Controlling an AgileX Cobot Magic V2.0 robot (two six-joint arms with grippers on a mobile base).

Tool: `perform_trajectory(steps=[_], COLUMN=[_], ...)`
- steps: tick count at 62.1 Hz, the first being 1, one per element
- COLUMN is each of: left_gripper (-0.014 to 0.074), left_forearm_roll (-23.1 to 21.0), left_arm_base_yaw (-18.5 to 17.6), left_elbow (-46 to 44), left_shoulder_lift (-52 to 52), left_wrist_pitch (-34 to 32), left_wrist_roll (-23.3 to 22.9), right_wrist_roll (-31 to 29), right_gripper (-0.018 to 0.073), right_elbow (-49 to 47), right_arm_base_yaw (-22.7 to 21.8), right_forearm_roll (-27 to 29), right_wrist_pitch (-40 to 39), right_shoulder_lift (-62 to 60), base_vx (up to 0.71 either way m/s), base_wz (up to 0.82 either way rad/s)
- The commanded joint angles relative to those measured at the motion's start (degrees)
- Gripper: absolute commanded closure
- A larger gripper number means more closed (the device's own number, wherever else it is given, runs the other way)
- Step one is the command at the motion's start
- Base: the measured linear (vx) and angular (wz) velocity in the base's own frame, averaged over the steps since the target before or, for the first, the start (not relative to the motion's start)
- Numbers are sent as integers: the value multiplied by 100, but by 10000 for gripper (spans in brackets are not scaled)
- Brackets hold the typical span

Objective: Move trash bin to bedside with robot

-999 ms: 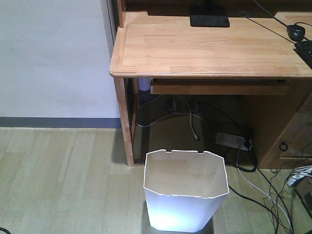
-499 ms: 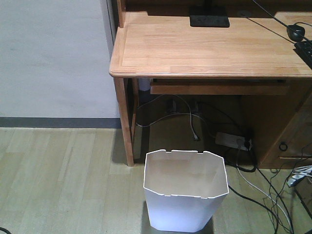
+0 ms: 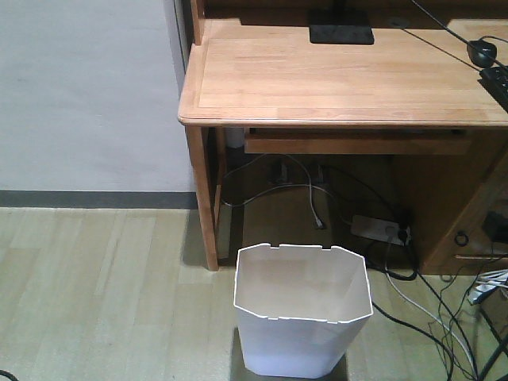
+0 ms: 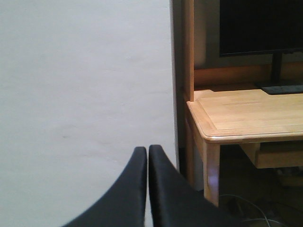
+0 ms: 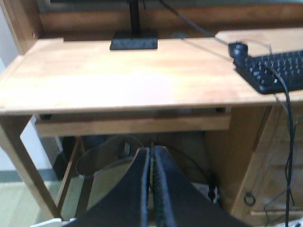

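The white trash bin (image 3: 302,305) stands upright on the wood floor in front of the desk, its notched rim open and its inside cream-coloured. A sliver of its rim (image 5: 45,222) shows at the bottom left of the right wrist view. My left gripper (image 4: 147,149) is shut with nothing in it and points at the pale wall beside the desk corner. My right gripper (image 5: 152,150) is shut and empty too, aimed under the desk above the bin. Neither gripper touches the bin. The bedside is out of view.
A light wooden desk (image 3: 333,79) with a monitor base (image 3: 340,33) and keyboard (image 5: 279,71) stands just behind the bin. Loose cables (image 3: 417,298) and a power strip (image 3: 377,228) lie on the floor to the right. A dark shape (image 3: 497,226) shows at the right edge.
The bright glow on the bin's front has faded. A dark shape and a thin black line have come in at the right edge of the front view. The bin has not moved.
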Motion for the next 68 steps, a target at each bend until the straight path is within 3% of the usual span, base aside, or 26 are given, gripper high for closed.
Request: perform_trajectory(steps=[1, 10, 28, 37, 51, 68], left_gripper=[603, 603, 603, 603, 603, 603], left_forearm_roll=[-54, -54, -54, -54, -54, -54], left_arm_base_yaw=[-35, -35, -35, -35, -35, -35], left_elbow=[67, 67, 67, 67, 67, 67], left_shoulder_lift=[-43, -43, -43, -43, -43, -43], left_wrist_pitch=[-423, -423, -423, -423, -423, -423], left_wrist_roll=[-79, -79, -79, -79, -79, -79], right_wrist_roll=[-29, -29, -29, -29, -29, -29], right_gripper=[554, 489, 165, 62, 59, 64], right_elbow=[-210, -210, -210, -246, -1090, -2090], right_arm_base_yaw=[2, 2, 2, 2, 2, 2], right_forearm_roll=[15, -45, -45, -50, 94, 294], right_wrist_pitch=[-284, -150, -127, -152, 807, 1224], right_shoulder_lift=[129, 277, 394, 489, 1575, 3178], base_vx=[0, 0, 0, 0, 0, 0], base_wz=[0, 0, 0, 0, 0, 0])
